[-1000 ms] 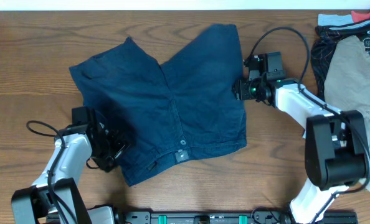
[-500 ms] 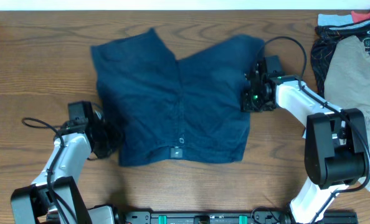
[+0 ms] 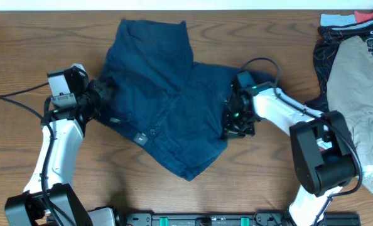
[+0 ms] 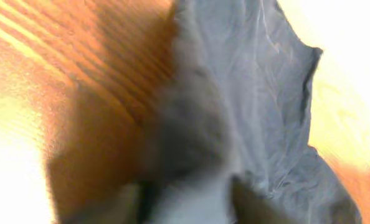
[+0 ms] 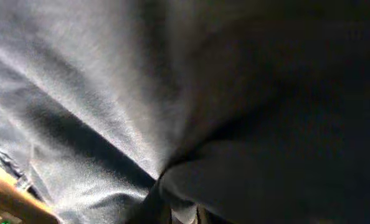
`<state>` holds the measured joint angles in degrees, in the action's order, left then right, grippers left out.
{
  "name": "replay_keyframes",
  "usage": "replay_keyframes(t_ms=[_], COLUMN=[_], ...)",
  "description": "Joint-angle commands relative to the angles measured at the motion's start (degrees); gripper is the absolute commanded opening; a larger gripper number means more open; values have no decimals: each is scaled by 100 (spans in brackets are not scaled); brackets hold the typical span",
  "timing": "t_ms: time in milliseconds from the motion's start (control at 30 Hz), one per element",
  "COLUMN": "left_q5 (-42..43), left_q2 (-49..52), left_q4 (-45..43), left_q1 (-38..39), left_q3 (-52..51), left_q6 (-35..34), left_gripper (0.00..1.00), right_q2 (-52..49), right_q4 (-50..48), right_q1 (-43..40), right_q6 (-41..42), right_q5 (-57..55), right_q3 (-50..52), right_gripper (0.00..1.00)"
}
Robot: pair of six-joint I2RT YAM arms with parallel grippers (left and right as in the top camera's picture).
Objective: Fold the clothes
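Observation:
The dark navy shorts (image 3: 164,94) lie skewed and bunched in the middle of the table, one leg pointing to the far edge, a corner pointing to the near edge. My left gripper (image 3: 102,94) is partly open at the shorts' left edge; in the left wrist view the blue cloth (image 4: 247,93) runs between the blurred fingers (image 4: 185,202). My right gripper (image 3: 232,122) is shut on the shorts' right edge; the right wrist view is filled with the cloth (image 5: 110,93), which bunches into the jaws (image 5: 182,208).
A beige-khaki garment (image 3: 359,88) and a black patterned garment (image 3: 328,53) lie at the right edge of the wooden table (image 3: 36,37). A black bar (image 3: 237,220) runs along the near edge.
Both grippers have dragged the shorts and turned them clockwise. My left gripper moved away from me and up the left side; my right gripper moved left and nearer, bunching the cloth.

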<state>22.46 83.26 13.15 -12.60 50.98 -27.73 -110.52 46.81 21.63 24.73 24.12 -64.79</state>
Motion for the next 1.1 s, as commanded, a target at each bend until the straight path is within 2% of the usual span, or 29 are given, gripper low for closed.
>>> replay_keyframes(t_ms=[0,267,300,333,367,400,533,767,867,1033,1067], left_q5=[-63,592,590,586,586,581,579,586,584,511,433], left_q2=[22,22,22,22,22,22,22,22,24,22,22], left_q4=[354,2592,2806,3047,3193,3303,3110,1930,1502,835,807], left_q1=[-24,72,111,186,256,343,728,1316,1541,1849,1873], left_q3=[85,46,35,4,-35,-87,-446,-1320,-1589,-1867,-1869], left_q6=[179,170,173,175,175,175,87,-1045,-1327,-1462,-1462], left_gripper=[99,98,98,98,98,98,98,98,98,99,95], right_q2=[55,942,1040,1169,1283,1370,1574,1423,1298,1051,992], right_q4=[-11,-76,-105,-133,-168,-221,-636,-1285,-1528,-1836,-1869], right_q1=[15,-531,-608,-713,-813,-896,-1252,-1681,-1751,-1816,-1823], right_q6=[203,122,70,24,24,22,-243,-404,-407,-424,-424], right_q5=[-177,-796,-833,-879,-944,-997,-1193,-1648,-1873,-1961,-1965], right_q3=[103,103,103,103,103,103,103,105,105,105,105], right_gripper=[16,26,37,68,93,99,99,99,99,99,99])
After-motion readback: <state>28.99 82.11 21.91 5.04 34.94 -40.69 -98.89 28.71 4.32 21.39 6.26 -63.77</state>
